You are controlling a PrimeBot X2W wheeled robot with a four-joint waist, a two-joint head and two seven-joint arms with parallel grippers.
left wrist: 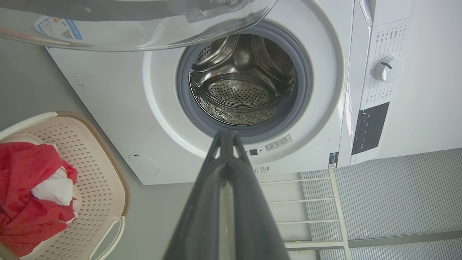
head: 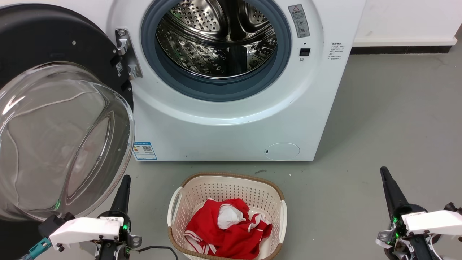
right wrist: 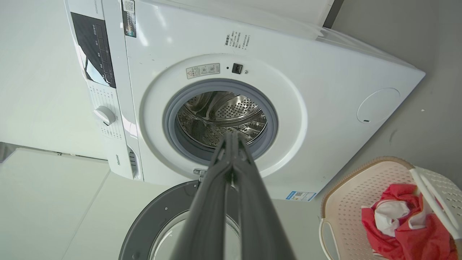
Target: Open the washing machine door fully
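Note:
The white washing machine (head: 231, 122) stands ahead with its steel drum mouth (head: 216, 39) uncovered. Its round black washing machine door (head: 54, 47), with the clear glass bowl (head: 61, 141) bulging toward me, is swung wide to the left on its hinge (head: 126, 54). My left gripper (head: 125, 177) is shut and empty, low at the left, just right of the glass bowl and apart from it. My right gripper (head: 383, 169) is shut and empty at the lower right, over bare floor. In the wrist views the left gripper (left wrist: 225, 133) and right gripper (right wrist: 231, 134) both point at the drum.
A cream laundry basket (head: 180, 202) with red and white cloth (head: 227, 227) sits on the grey floor in front of the machine, between my arms. A white wall with a dark skirting (head: 400, 48) runs behind at the right. Open floor lies right of the machine.

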